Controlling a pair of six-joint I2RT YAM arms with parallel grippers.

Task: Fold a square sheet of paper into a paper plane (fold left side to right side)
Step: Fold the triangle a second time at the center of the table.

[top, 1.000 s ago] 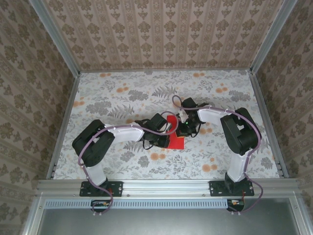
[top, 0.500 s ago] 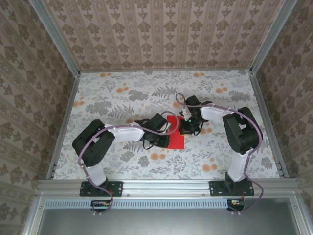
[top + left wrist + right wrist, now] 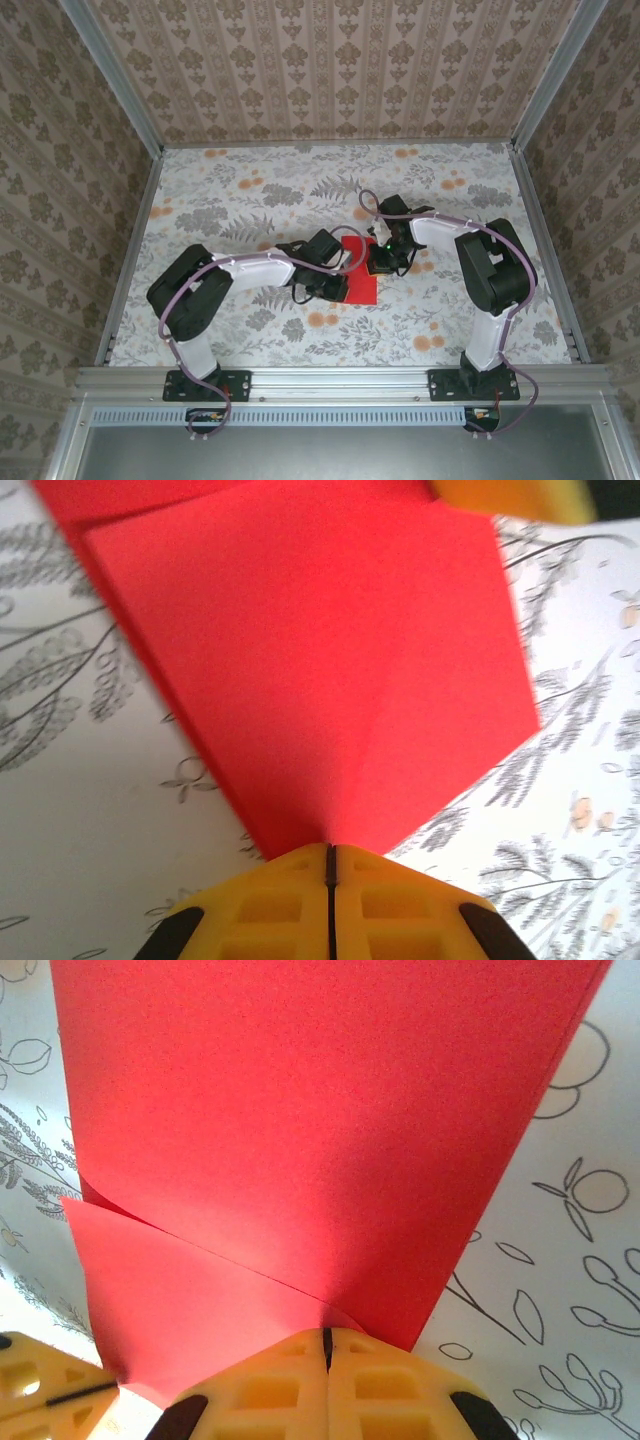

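My left end effector [image 3: 330,852] is clenched on a corner of the thin bright red square sheet of paper [image 3: 360,278]. My right end effector [image 3: 325,1336] is clenched on its opposite edge. The sheet sits mid-way across the flower-print tabletop [image 3: 250,190], between my two wrists, one red layer overlapping another.

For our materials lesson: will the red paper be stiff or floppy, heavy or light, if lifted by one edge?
Probably floppy: the paper curves and overlaps itself where the right gripper pinches it. Likely very light: a small pinch by the left gripper seems to raise a ridge in it. That ridge suggests it creases easily.
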